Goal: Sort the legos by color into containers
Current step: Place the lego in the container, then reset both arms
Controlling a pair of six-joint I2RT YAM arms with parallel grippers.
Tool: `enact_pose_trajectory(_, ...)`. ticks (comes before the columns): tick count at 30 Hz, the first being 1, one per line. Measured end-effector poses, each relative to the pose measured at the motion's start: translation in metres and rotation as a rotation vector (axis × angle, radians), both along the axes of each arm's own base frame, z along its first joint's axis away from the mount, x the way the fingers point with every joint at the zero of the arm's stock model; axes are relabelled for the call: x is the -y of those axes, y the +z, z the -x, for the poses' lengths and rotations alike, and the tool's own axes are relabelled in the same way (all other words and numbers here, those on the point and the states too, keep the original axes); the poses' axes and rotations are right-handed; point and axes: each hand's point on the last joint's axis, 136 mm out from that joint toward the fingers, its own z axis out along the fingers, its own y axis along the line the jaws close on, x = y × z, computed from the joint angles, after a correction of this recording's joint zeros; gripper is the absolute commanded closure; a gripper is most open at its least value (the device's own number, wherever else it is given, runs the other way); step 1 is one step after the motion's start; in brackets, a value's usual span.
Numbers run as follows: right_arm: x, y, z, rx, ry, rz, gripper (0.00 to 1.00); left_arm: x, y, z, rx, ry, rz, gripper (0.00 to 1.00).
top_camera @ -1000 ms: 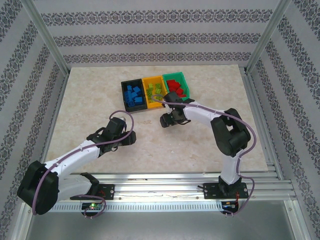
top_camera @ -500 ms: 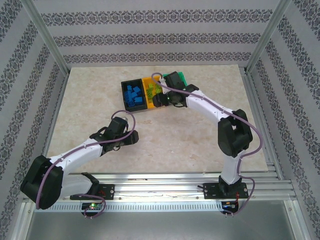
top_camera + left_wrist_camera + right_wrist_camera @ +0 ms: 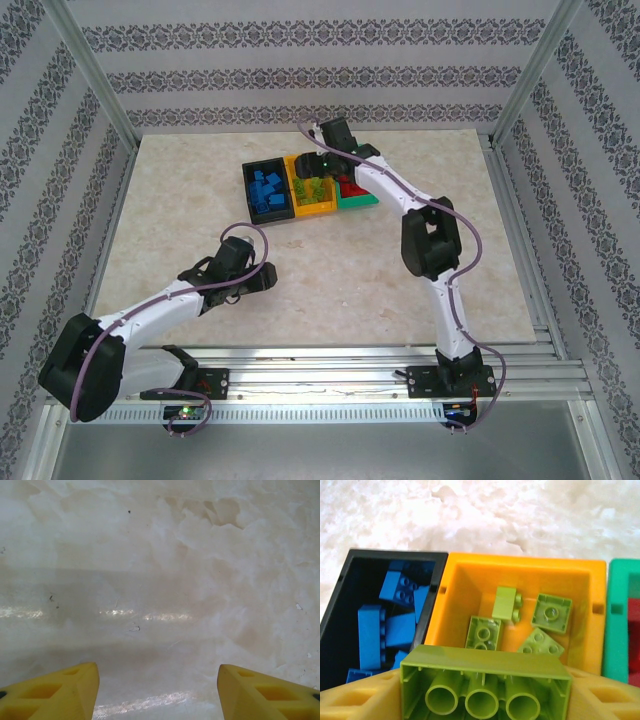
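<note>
So, bins: three side by side, walls touching; left to right in the right wrist view they are the black bin [image 3: 395,554], the orange-yellow bin [image 3: 520,562] and the teal bin [image 3: 620,567].
Blue bricks [image 3: 370,630]: at least five heaped in the black bin; they overlap, so I cannot tell the exact count.
Lime green bricks [image 3: 484,632]: four lying loose on the floor of the orange-yellow bin, near its middle.
Red bricks [image 3: 635,640]: in the teal bin, cut off by the right edge of the frame; count cannot be told.
Right gripper [image 3: 485,690]: above the far part of the orange-yellow bin, its yellow fingers pressed against both ends of one held lime green brick [image 3: 485,667], hollow underside toward the camera, three tubes showing.
Left gripper [image 3: 157,685]: over bare table [image 3: 160,580], lower left of centre in the top view, well apart from the bins.
Left fingers [image 3: 55,690]: two, yellow, spread apart with nothing between them.
</note>
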Motion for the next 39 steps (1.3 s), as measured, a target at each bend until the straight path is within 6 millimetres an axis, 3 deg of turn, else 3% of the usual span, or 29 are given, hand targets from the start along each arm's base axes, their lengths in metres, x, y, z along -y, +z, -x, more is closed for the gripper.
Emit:
enact_pose_trajectory(8,-0.005,0.0,-0.008,0.011,0.0,-0.014,0.22,-0.001,-0.001,0.001,-0.003,0.003,0.0,0.36)
enact_pose_trajectory(12,-0.004,-0.017,0.002,-0.014,0.007,-0.003,0.22,-0.001,0.005,0.0,0.019,0.005,0.009,0.36)
enact_pose_trajectory(15,0.0,-0.03,0.021,-0.041,0.019,0.018,0.22,-0.002,0.013,-0.002,0.047,0.014,0.011,0.36)
enact_pose_trajectory(17,0.002,-0.027,0.033,-0.04,0.026,0.017,0.22,-0.003,0.017,-0.003,0.063,0.019,0.014,0.36)
enact_pose_trajectory(26,0.033,0.018,0.108,0.044,0.04,-0.007,0.22,-0.019,0.027,0.001,0.142,0.063,0.0,0.38)
enact_pose_trajectory(32,0.068,0.024,0.154,0.102,0.029,0.033,0.22,-0.03,0.043,-0.003,0.22,0.104,-0.015,0.38)
enact_pose_trajectory(37,0.104,0.017,0.192,0.137,-0.018,0.082,0.22,-0.048,0.061,-0.006,0.299,0.161,-0.056,0.27)
enact_pose_trajectory(39,0.12,0.016,0.205,0.157,-0.047,0.1,0.2,-0.058,0.066,-0.006,0.324,0.187,-0.086,0.28)
